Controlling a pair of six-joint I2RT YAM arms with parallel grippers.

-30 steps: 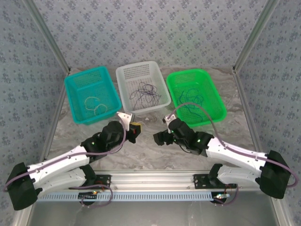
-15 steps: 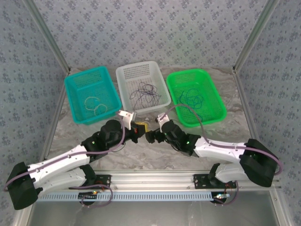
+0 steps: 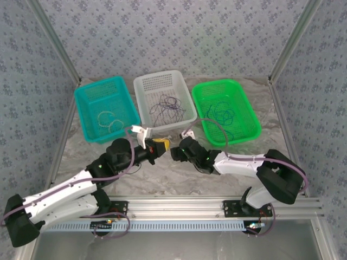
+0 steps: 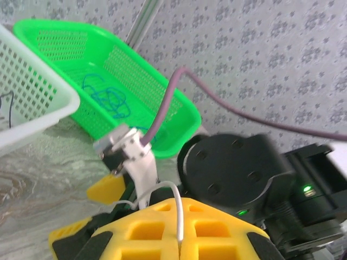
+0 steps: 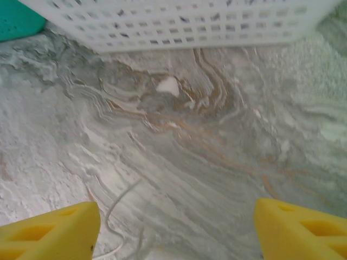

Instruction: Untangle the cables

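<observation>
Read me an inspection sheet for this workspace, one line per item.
Surface: marbled table.
Job's things: cream wires in the teal basket; dark purple wires in the white basket; blue wires in the green basket; a loose cream wire.
Clutter: nothing seen.
Grippers: left gripper shut on the loose cream wire; right gripper open above the table.
Cables: thick mauve arm cables, running to the wrists.
Surroundings: patterned walls; metal rail at the near edge.
</observation>
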